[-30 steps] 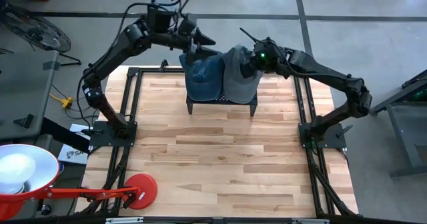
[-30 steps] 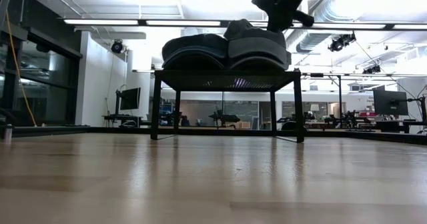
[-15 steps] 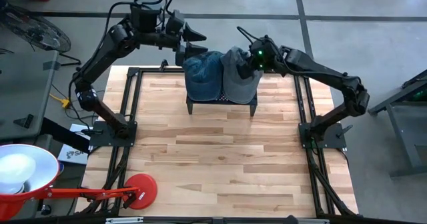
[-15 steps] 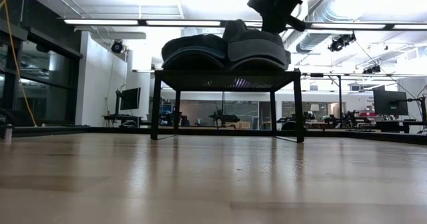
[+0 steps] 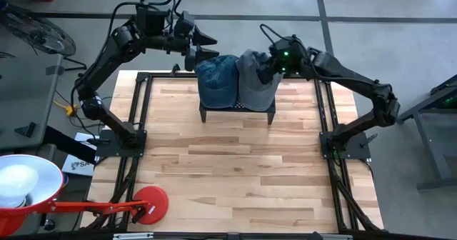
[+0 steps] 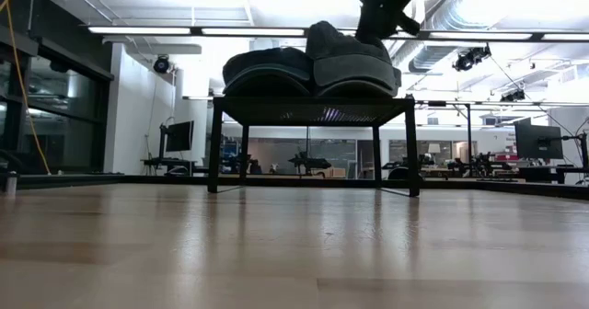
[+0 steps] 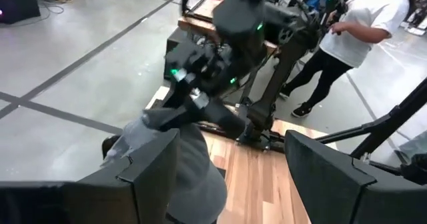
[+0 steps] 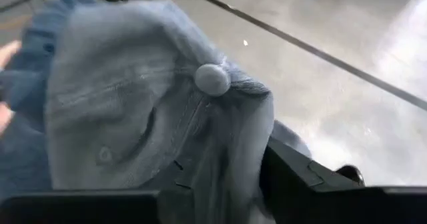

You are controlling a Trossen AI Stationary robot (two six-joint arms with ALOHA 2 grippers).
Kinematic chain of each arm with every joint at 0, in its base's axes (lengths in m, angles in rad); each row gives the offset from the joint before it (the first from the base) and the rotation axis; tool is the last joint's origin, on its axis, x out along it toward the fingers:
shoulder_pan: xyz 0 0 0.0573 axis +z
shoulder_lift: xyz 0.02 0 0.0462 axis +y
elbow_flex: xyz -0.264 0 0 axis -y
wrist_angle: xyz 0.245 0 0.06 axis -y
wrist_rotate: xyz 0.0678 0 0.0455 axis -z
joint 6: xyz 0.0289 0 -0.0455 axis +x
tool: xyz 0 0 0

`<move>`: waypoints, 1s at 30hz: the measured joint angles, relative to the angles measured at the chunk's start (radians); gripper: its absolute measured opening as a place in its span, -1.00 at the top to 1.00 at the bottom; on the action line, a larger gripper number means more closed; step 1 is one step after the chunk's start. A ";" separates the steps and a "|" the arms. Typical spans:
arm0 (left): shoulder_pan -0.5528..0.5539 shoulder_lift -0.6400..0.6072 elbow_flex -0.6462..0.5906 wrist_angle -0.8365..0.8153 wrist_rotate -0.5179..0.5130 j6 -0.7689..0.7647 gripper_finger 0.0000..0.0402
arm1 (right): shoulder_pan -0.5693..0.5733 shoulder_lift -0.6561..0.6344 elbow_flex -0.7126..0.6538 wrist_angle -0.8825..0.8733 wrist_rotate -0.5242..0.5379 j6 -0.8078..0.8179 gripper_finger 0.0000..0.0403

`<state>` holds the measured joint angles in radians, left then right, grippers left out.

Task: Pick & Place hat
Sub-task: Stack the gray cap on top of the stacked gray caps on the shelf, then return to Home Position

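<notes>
Two hats lie side by side on a small black stand [image 5: 235, 110] at the table's far edge. The blue hat [image 5: 216, 79] is on the left, resting on the stand top, and the grey hat [image 5: 251, 86] is on the right. In the low view the grey hat [image 6: 354, 65] shows a raised crown. My right gripper [image 5: 266, 70] is opening on the grey hat, coming from the right. My left gripper [image 5: 213, 45] is open and hovers just off the blue hat's far left side, touching nothing. In the left wrist view it [image 7: 230, 137] looks toward the right arm. My right gripper [image 8: 220, 187] is letting go of the grey hat's crown [image 8: 220, 157] just below its top button [image 8: 212, 79], between the two fingers. It comes slanting down from the table's right and far side. The crown [image 6: 327, 38] is pulled up, and the brim [image 6: 354, 77] stays on the stand.
The wooden table [image 5: 235, 176] lies bare in front of the stand. A red-based lamp [image 5: 150, 203] sits at the near left corner. In the left wrist view, a person [image 7: 353, 31] stands beyond the table.
My left gripper has drawn back from the blue hat toward the table's left and far side, staying open. My right gripper has started to open on the grey hat's crown. The hat's brim has stayed on the stand.
</notes>
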<state>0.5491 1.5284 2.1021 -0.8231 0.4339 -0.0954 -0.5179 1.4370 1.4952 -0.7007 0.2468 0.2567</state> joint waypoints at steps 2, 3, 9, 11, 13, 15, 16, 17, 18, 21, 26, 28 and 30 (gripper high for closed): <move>0.000 -0.005 0.000 -0.012 -0.009 0.011 -0.32 | 0.000 -0.022 0.000 0.009 -0.013 -0.010 0.40; 0.000 -0.006 0.000 -0.023 -0.014 0.015 -0.32 | 0.000 -0.034 0.000 0.019 -0.024 -0.014 0.37; 0.000 -0.012 0.000 -0.015 -0.044 0.022 -0.32 | 0.000 -0.099 0.002 0.090 -0.099 -0.030 0.23; 0.000 -0.012 0.000 -0.016 -0.044 0.022 -0.32 | 0.001 -0.114 0.002 0.106 -0.140 -0.043 0.21; 0.000 -0.012 0.000 -0.017 -0.048 0.022 -0.32 | 0.001 -0.134 0.002 0.108 -0.192 -0.056 0.18; 0.000 -0.012 0.000 -0.017 -0.051 0.022 -0.32 | 0.001 -0.156 0.002 0.115 -0.244 -0.057 0.17; 0.000 -0.012 0.000 -0.017 -0.059 0.021 -0.32 | 0.001 -0.170 0.002 0.120 -0.267 -0.057 0.17; 0.000 -0.012 0.000 -0.018 -0.070 0.021 -0.32 | 0.001 -0.184 0.002 0.123 -0.288 -0.062 0.17; 0.000 -0.012 0.000 -0.020 -0.077 0.022 -0.32 | 0.001 -0.201 0.002 0.122 -0.311 -0.077 0.17; -0.001 -0.016 -0.004 -0.036 -0.088 0.054 -0.32 | 0.001 -0.261 0.002 0.078 -0.390 -0.144 0.17; -0.042 -0.021 -0.059 -0.036 -0.095 0.090 -0.32 | 0.001 -0.383 0.002 -0.069 -0.470 -0.223 0.17; -0.080 -0.031 -0.106 -0.024 -0.124 0.107 -0.32 | 0.001 -0.437 -0.017 -0.111 -0.468 -0.220 0.17; -0.124 -0.053 -0.181 0.039 -0.159 0.106 -0.32 | 0.001 -0.503 -0.078 -0.102 -0.470 -0.187 0.17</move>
<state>0.4252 1.4754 1.9210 -0.7840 0.2745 0.0105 -0.5167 0.9339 1.4171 -0.8026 -0.2231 0.0697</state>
